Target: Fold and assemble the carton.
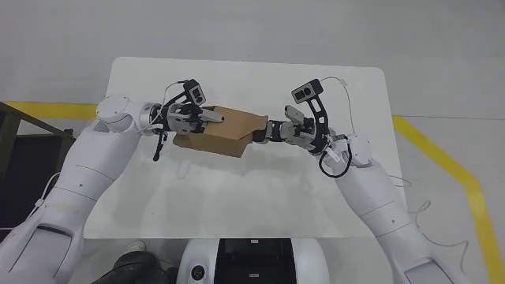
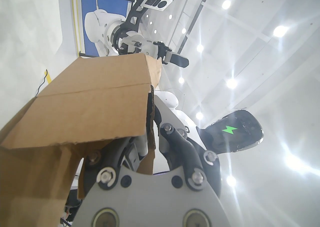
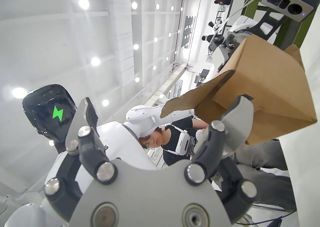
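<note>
Brown carton, partly folded, was over middle of white desk, between both arms. At one end left jaws were clamped on cardboard wall. At other end right jaws stood apart, one finger touching carton beside loose flap

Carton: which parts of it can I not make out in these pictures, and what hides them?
1. Underside of the carton: top view, its own upper panel hides it.
2. Part nearest the camera: left wrist view, cut off by the picture's edge.
3. Contact with the left tool: left wrist view, a carton wall covers it.
4. End flaps: top view, too small, partly under the left tool and right tool.
</note>
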{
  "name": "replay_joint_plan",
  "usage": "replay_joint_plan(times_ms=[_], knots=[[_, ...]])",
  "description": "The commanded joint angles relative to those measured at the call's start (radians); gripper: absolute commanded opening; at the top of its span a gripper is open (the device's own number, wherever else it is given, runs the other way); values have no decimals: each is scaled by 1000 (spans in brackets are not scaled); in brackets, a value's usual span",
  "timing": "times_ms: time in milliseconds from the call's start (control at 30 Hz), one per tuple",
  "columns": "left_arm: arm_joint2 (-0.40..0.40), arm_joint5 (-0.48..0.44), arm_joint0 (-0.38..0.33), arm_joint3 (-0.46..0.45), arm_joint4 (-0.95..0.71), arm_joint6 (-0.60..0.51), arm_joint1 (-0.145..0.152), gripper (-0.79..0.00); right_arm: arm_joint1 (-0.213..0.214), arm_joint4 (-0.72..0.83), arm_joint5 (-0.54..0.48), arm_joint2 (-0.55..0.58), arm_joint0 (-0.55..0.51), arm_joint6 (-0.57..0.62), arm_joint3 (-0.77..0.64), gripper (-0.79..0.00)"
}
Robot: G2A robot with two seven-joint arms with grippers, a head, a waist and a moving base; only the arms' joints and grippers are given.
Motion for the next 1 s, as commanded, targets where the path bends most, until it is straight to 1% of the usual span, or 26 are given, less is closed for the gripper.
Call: replay_joint_plan(times_ms=[0, 200, 367, 700, 967], knots=[[-5, 1, 6, -8, 9, 16, 0, -785, -1, -11, -10, -1, -3, -14, -5, 0], [-17, 2, 22, -35, 19, 34, -1, -785, -4, -69, -49, -6, -13, -64, -25, 0], [-30, 0, 33, -44, 25, 45, -2, -785, -8, -87, -55, -15, -22, -86, -40, 0], [-54, 0, 48, -50, 33, 56, -5, -785, -16, -99, -54, -41, -25, -90, -48, 0], [-62, 5, 51, -52, 39, 49, -8, -785, -19, -91, -59, -37, -23, -87, -45, 0]])
